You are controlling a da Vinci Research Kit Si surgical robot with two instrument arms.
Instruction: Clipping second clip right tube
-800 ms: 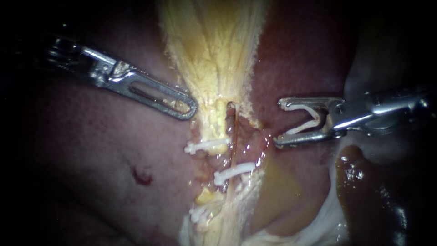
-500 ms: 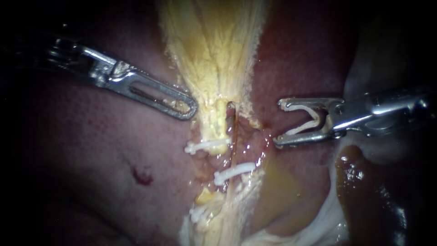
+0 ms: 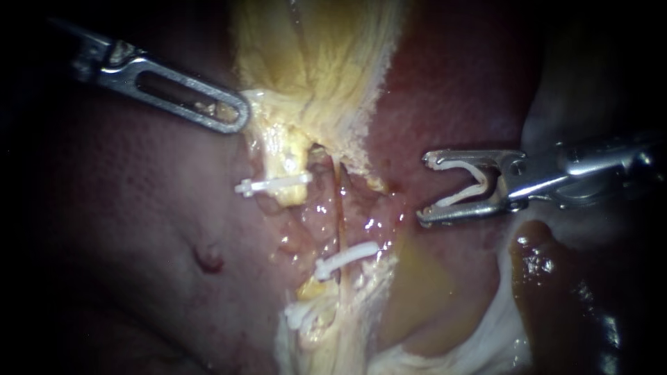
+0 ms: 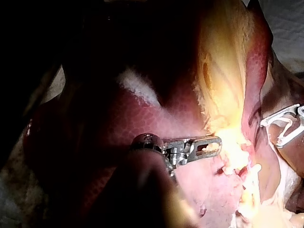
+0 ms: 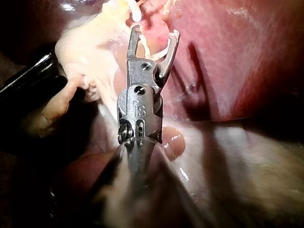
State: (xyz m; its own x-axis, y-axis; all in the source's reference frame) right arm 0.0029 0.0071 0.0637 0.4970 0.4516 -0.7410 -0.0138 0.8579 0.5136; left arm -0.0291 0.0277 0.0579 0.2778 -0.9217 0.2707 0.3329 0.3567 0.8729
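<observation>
Dark red liver (image 3: 139, 229) lies behind. My left instrument (image 3: 240, 118) pinches the gallbladder (image 3: 313, 55) edge up-left of the right tube (image 3: 340, 208). My right instrument (image 3: 425, 189) — jaws spread, holding an open clip (image 3: 462, 194) — stands well right of it. Coming askew, it may catch liver or hit the seated clip (image 3: 345, 257).

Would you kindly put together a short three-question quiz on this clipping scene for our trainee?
1. True or false: the right instrument has already closed its white V-shaped clip around the thin brownish right tube.
2. How many white closed clips show on the tissue in the endoscope view?
3. The left instrument holds: A) nothing; B) pale yellow tissue; C) the tube.

Key
1. False: the clip is open and apart from the tube.
2. Three.
3. B.
</observation>
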